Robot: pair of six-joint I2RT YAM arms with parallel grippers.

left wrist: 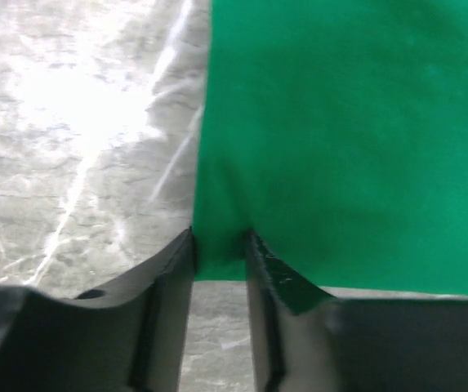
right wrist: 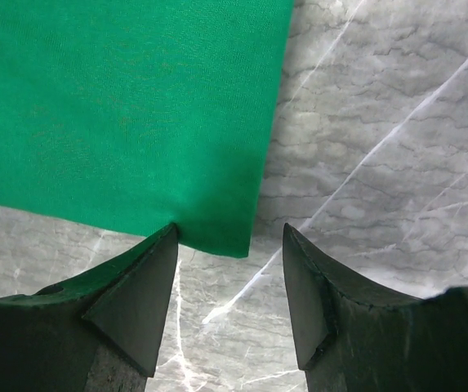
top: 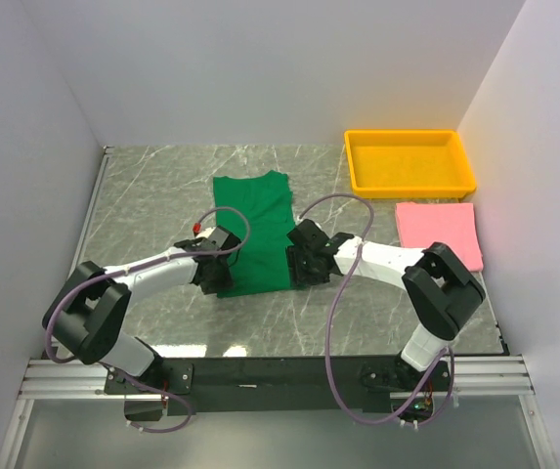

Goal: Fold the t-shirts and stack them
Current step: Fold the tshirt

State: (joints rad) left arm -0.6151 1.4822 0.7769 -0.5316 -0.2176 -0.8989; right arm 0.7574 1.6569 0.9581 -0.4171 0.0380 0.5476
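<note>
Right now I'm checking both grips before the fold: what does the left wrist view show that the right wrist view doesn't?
Only the left wrist view: the left tool with its fingers close together and the green shirt lying nearly flat between them at its near-left corner. Only the right wrist view: the right tool with fingers wide apart, the shirt's near-right corner lying flat between them, not gripped. Both: the shirt on the marbled table.

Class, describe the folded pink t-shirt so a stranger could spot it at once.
On the grey marble table, find the yellow plastic tray at the far right corner. Just nearer than the tray lies the light pink cloth t-shirt, folded to a flat rectangle. The only other garment, the dark green t-shirt, lies mid-table.
</note>
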